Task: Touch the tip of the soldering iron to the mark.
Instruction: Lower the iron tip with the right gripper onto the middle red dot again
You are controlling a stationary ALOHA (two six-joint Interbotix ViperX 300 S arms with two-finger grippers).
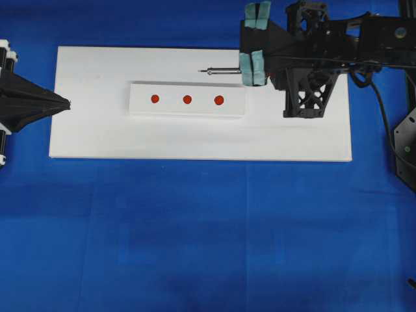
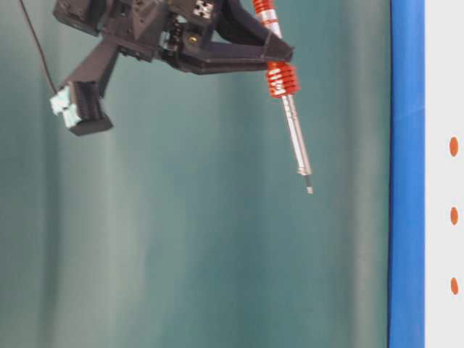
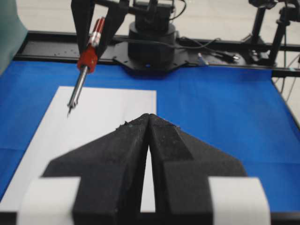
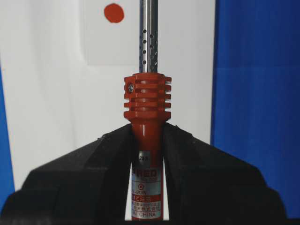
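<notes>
Blue cloth [image 1: 195,234], white board [image 1: 91,130]: my right gripper [image 4: 146,140] is clamping the soldering iron [image 4: 146,108] aloft upper right, nearing the red mark [image 1: 219,100]; next, lowering its tip; left gripper [image 3: 148,140] sitting closed.

In the right wrist view, the red-handled soldering iron with its perforated grey metal shaft [image 4: 149,42] runs off the top edge, so its tip is out of sight. From overhead, the handle hides under the black right gripper with teal pads [image 1: 255,65]; only the shaft shows. At table level, the flat white board [image 2: 444,174] is cut by the right edge.
</notes>
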